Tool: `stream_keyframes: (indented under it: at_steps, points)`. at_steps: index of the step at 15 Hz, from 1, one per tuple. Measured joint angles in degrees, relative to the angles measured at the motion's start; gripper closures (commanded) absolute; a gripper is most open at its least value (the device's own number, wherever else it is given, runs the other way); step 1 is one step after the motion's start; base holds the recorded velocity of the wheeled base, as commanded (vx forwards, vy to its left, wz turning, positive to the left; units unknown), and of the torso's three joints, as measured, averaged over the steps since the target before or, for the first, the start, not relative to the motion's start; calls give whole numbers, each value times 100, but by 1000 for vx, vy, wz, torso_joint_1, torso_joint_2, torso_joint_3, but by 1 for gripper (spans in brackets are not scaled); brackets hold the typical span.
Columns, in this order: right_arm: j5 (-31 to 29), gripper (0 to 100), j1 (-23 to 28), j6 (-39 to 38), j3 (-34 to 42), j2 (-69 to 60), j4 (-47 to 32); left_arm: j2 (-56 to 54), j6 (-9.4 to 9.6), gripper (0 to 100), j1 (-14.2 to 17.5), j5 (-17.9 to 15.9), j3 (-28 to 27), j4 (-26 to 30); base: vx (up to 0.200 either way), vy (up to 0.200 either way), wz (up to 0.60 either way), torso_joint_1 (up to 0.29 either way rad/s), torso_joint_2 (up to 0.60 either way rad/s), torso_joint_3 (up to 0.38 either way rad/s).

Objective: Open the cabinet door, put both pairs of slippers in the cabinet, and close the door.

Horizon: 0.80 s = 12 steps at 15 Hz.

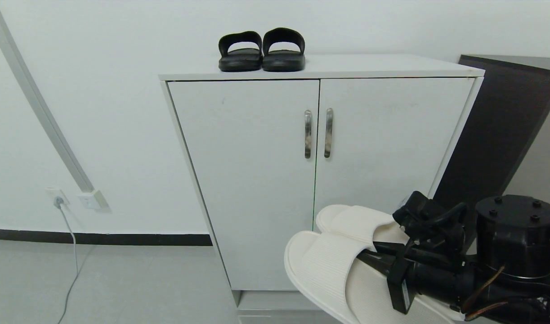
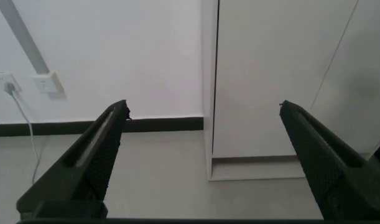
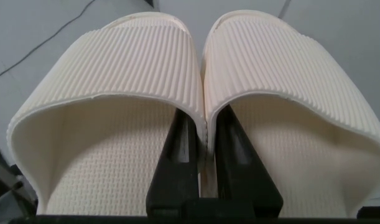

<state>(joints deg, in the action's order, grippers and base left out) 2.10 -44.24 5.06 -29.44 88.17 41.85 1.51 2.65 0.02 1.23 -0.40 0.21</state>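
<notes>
In the head view's lower right, the white slippers (image 1: 333, 265) have their heels covered by the right arm (image 1: 441, 274) and cut off at the bottom edge. The right gripper (image 3: 205, 124) has its tips hidden under the slipper straps. The cabinet (image 1: 257, 180) base runs off the bottom centre.

Bright, even light; faint shadow under the cabinet (image 1: 243, 180) top edge

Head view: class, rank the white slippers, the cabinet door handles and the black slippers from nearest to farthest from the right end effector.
1. white slippers, held by the right end effector, low right.
2. cabinet door handles, higher, where the doors meet.
3. black slippers, on the cabinet top.
</notes>
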Motion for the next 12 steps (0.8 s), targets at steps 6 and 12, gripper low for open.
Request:
stream_keyframes:
  at_steps: [6, 12]
  points:
    - [52, 100, -18, -39, -27, 83, 104, 634, -73, 0, -5, -55, -662, -30, 0, 0, 0, 0, 0, 0]
    - [35, 100, -101, -39, -33, 206, 121, 2561, -121, 0, -106, -1005, -1120, -1202, 0, 0, 0, 0, 0, 0]
